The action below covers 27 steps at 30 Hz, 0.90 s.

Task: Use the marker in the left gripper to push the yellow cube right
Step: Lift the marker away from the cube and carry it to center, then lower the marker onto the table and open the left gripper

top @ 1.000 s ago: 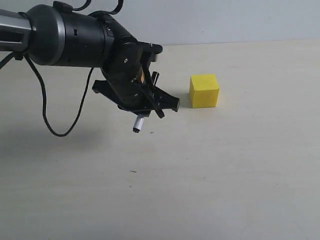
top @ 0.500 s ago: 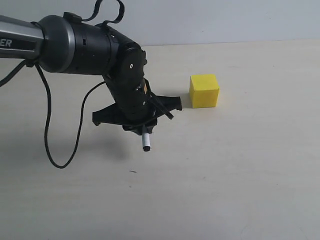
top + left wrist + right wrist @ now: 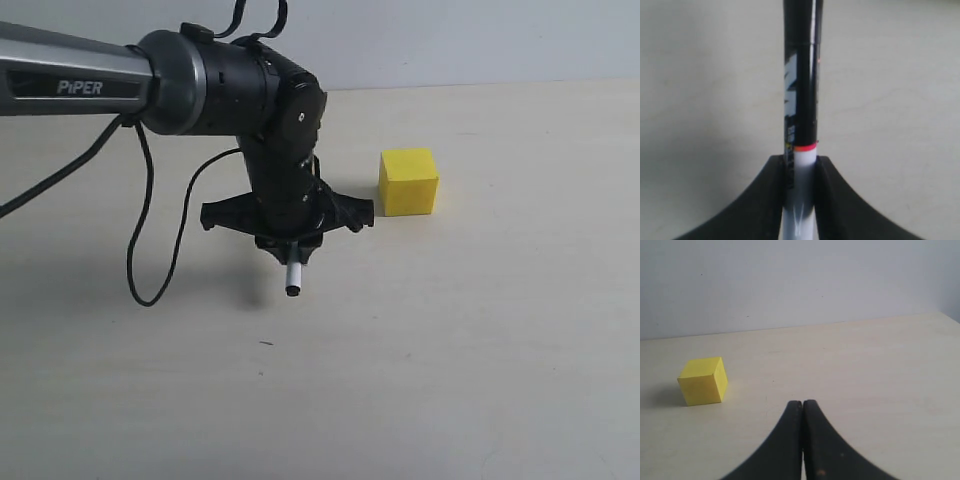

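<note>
The yellow cube rests on the pale table, and it also shows in the right wrist view as the yellow cube. My left gripper hangs to the cube's left, shut on the marker. The marker's white end with its black tip points down, just above the table. A gap separates the marker from the cube. In the left wrist view the marker runs black above its red band, its white barrel pinched in the left gripper. My right gripper is shut and empty, well away from the cube.
The left arm, lettered PiPER, reaches in from the left, and a black cable loops down from it near the table. A pale wall bounds the far edge.
The left arm has shifted right toward the cube and its wrist has turned, so the marker now points straight down. The cube has not moved.
</note>
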Available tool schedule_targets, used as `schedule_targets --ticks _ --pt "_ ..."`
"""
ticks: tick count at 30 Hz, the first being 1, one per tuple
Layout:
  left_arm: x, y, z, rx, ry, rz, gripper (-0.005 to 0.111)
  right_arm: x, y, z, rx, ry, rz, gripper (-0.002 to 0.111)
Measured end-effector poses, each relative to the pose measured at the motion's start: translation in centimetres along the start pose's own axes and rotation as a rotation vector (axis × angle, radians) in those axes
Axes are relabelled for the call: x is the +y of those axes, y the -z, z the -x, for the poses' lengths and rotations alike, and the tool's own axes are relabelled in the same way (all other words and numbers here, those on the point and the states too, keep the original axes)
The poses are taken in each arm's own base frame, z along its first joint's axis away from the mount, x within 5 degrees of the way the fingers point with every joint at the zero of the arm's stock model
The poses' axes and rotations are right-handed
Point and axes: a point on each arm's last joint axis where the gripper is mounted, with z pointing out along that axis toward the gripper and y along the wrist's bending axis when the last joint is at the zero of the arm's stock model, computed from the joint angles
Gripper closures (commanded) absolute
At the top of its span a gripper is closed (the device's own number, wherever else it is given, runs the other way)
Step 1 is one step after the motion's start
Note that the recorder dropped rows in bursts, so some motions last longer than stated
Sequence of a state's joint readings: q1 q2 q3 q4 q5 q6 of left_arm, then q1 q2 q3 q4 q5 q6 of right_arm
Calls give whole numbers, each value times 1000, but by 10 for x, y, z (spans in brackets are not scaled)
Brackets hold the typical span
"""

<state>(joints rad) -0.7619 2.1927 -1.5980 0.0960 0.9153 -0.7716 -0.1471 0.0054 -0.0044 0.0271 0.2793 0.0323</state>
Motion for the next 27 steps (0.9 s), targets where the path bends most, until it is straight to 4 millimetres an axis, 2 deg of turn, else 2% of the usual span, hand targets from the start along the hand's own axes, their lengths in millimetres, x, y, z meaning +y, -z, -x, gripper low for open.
schedule_targets --ticks 6,14,20,24,27 --pt "-7 -4 7 19 -12 19 107 0 0 0 0 0 0 108" --pt "-7 -8 7 49 -11 19 107 0 0 0 0 0 0 108" --pt "-4 -24 6 114 46 3 107 0 0 0 0 0 0 108" --pt "-4 -25 6 115 46 4 106 0 0 0 0 0 0 108" --pt "-4 -25 7 115 48 4 99 0 0 0 0 0 0 108"
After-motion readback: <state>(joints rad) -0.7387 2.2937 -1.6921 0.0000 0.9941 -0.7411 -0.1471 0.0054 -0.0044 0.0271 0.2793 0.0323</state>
